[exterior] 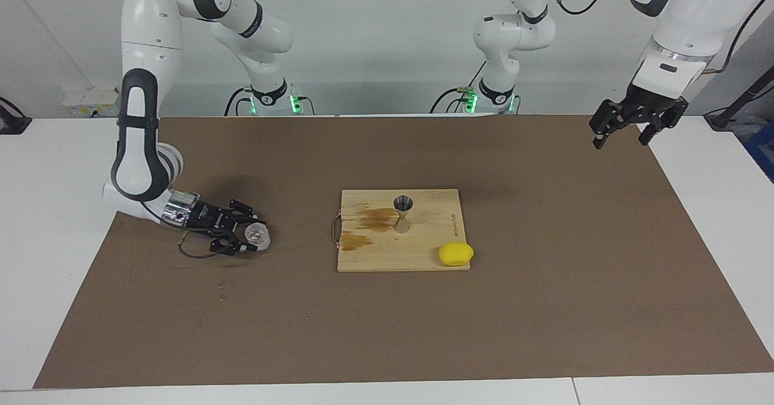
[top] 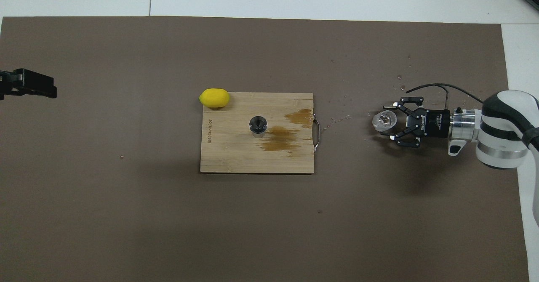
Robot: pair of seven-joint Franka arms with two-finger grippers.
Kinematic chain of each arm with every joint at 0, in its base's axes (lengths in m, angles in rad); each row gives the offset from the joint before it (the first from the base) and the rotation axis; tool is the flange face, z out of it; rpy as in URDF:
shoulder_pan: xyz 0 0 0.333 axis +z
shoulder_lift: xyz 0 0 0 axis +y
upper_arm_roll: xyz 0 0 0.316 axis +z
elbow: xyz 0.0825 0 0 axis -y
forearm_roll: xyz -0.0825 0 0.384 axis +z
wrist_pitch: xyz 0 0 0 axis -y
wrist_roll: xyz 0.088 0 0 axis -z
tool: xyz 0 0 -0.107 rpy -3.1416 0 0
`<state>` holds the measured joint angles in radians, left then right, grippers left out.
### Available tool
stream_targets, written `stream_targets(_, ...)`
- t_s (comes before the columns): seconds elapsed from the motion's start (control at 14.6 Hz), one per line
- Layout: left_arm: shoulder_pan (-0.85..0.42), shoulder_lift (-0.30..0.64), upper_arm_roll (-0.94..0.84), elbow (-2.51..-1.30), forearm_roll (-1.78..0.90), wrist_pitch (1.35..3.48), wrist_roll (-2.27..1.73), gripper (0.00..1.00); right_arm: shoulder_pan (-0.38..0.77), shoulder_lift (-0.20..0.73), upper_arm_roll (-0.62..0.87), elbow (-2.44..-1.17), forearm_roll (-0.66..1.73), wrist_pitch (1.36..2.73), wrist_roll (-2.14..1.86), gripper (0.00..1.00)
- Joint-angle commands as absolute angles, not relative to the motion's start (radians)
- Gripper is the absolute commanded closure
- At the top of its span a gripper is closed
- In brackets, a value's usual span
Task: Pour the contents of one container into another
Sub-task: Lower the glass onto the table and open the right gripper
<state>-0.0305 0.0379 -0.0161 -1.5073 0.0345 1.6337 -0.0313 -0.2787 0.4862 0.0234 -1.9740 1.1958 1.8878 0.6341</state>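
The clear glass tumbler (exterior: 257, 234) stands on the brown mat toward the right arm's end of the table; it also shows in the overhead view (top: 384, 120). My right gripper (exterior: 253, 236) lies low and level, its fingers open on either side of the tumbler with small gaps showing in the overhead view (top: 388, 121). The metal jigger (exterior: 403, 211) stands upright on the wooden board (exterior: 387, 257), seen from above in the overhead view (top: 257, 125). My left gripper (exterior: 626, 130) waits open and empty in the air over the mat's edge at the left arm's end.
A yellow lemon (exterior: 456, 254) sits at the board's corner farther from the robots. Brown wet stains (top: 280, 138) mark the board (top: 236, 158) between the jigger and its wire handle. Small droplets dot the mat (top: 126, 214) near the tumbler.
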Motion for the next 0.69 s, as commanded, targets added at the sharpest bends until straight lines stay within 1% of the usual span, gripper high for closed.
stream_targets(0.0, -0.026, 0.015, -0.02, -1.532, 0.054, 1.644, -0.041, 0.0, -0.282, 0.474, 0.028, -1.983, 1.226, 1.884, 0.6, 0.0)
stream_targets(0.34, -0.026, 0.015, -0.02, -1.532, 0.054, 1.644, -0.041, 0.0, -0.287, 0.449, 0.025, -1.944, 1.187, 1.868, 0.652, 0.0)
stream_targets(0.62, -0.026, 0.015, -0.02, -1.534, 0.054, 1.644, -0.041, 0.0, -0.282, 0.39, 0.025, -1.93, 1.109, 1.873, 0.703, 0.0)
